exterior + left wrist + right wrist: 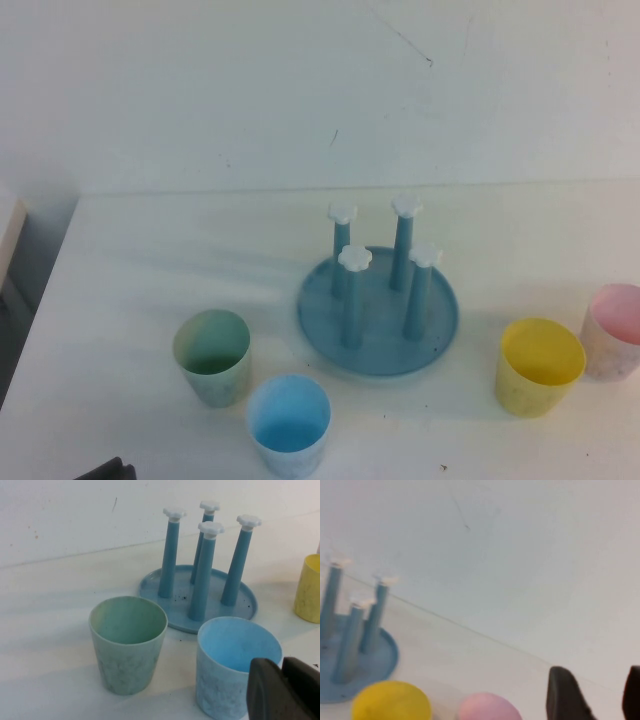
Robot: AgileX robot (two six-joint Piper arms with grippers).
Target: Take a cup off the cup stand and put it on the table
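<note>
Yellow tapered plastic cup (540, 378) stands upright on the white table (150, 260), off the bare-pegged round blue stand (378, 312); left gripper (284, 667) nearly closed, right gripper (592, 692) apart, both should withdraw clear of all cups.

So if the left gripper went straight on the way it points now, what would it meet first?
Probably the blue cup, which sits directly ahead of the left gripper; depth is uncertain. The right gripper hangs beyond the pink cup.

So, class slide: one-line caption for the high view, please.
Empty cup stand, four upright cups around it on the table, yellow cup at right; left gripper at bottom edge.
</note>
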